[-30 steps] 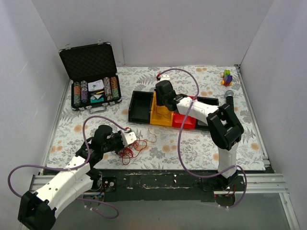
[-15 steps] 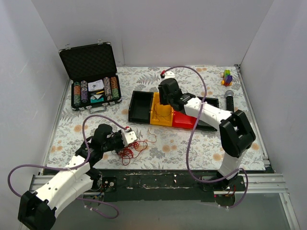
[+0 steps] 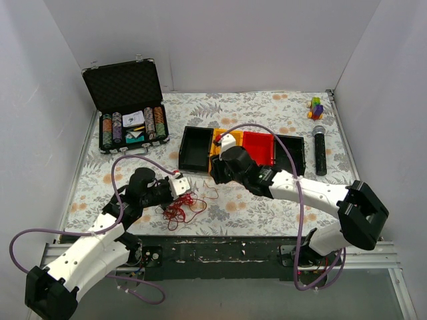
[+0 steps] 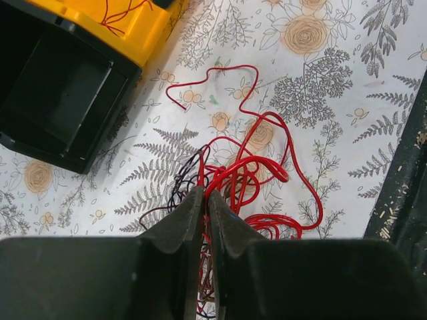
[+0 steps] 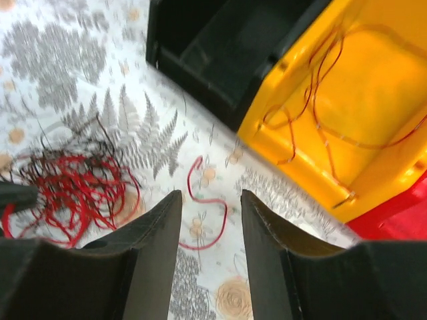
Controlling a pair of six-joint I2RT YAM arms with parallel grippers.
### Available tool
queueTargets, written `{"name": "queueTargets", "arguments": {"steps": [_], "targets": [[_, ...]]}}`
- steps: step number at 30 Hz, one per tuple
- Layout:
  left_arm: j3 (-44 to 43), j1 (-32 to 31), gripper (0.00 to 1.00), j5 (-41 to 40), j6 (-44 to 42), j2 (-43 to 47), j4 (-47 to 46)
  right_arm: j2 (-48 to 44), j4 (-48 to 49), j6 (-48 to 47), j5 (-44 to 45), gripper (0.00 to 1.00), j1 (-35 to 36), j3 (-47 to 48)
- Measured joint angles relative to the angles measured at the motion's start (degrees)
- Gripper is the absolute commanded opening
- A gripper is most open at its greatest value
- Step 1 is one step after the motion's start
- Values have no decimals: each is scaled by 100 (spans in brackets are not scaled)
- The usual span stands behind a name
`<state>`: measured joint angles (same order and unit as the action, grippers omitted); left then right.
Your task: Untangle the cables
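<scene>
I see the left gripper [image 4: 203, 200] pinching the cables [image 4: 257, 167]. The right gripper [image 5: 210, 203] is spread, a loose strand [image 5: 207, 199] just past its tips.

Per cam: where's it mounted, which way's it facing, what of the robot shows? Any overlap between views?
Top external: above and behind the bases, looking down on the table; left arm and right arm in frame.
Left wrist: on the left arm, looking down past the left hand, shut on the cables; only that hand shows.
Right wrist: on the right arm, looking down through the open right hand at a loose red wire; that hand and the tip of the left gripper show.
Shared: both wrist views show cables, yellow bin, black bin.
</scene>
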<state>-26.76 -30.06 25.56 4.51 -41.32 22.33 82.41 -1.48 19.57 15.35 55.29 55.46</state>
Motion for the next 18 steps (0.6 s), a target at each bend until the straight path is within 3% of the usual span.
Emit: {"name": "queueTargets", "arguments": {"steps": [2, 4, 6, 18], "targets": [[-63, 0, 26, 7, 15, 2, 20, 0, 125, 83, -151, 50, 57, -278], [-87, 0, 49, 20, 15, 4, 26, -13, 225, 144, -249, 51, 125, -535], [-87, 0, 62, 24, 55, 17, 66, -90, 369, 149, -385, 51, 245, -804], [-120, 0, 59, -407, 323, 343, 367, -518, 748, -2, -503, 50, 527, -929]]}}
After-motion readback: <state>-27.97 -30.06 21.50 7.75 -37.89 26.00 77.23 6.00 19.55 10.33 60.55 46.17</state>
